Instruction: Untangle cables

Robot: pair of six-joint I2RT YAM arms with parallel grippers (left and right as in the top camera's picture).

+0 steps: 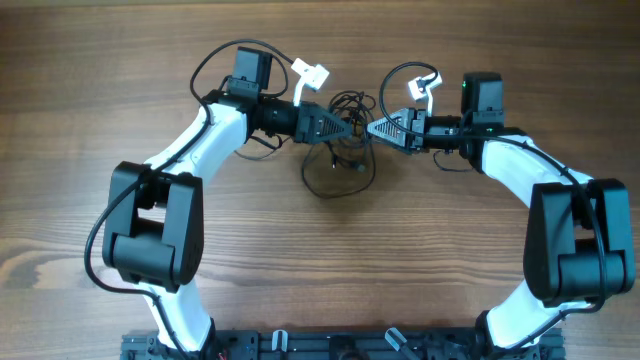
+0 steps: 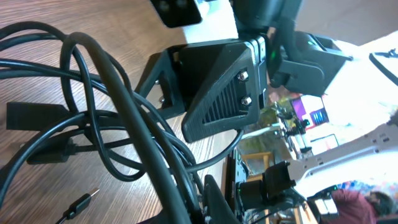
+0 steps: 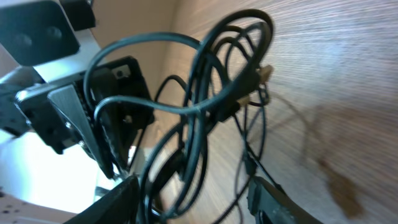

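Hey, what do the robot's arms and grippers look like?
The left arm and right arm are white shells between bulky black joint housings, a black cable looping off each. The left gripper and right gripper are black wedges tapering to a point. The right one shows ribbed sides, silver screws and a green light.

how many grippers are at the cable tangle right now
2. The left gripper reaches the cable tangle from the picture's left side, the right gripper from the right, tips nearly facing each other. No others show.
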